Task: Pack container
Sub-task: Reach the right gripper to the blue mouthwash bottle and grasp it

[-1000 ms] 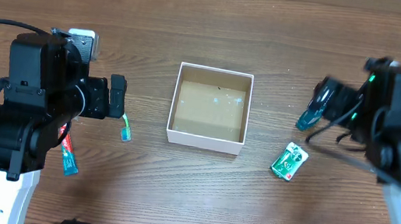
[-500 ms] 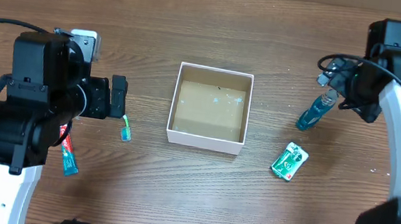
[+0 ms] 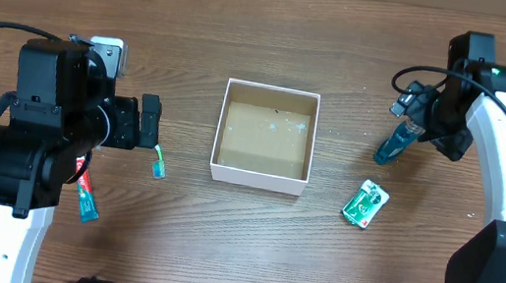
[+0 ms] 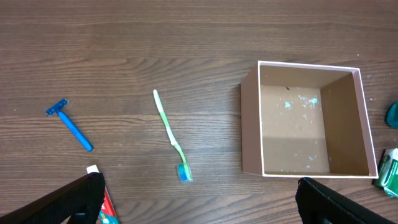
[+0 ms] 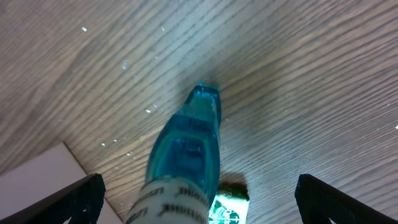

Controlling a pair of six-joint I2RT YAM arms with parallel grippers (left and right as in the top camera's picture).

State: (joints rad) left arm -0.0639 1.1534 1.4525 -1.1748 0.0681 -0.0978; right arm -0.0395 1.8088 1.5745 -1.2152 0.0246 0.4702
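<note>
The container, a shallow square box with white walls and a brown inside, sits mid-table with nothing in it; it also shows in the left wrist view. My left gripper is open and empty, hovering left of the box. My right gripper is open over a teal bottle. In the right wrist view the bottle stands between the spread fingers, and they do not touch it.
A green toothbrush, a blue razor and a red toothpaste tube lie left of the box. A green packet lies right of the box, near the bottle.
My right arm has come down, and its gripper is still moving down toward the teal bottle. The left arm and the objects have not moved.
</note>
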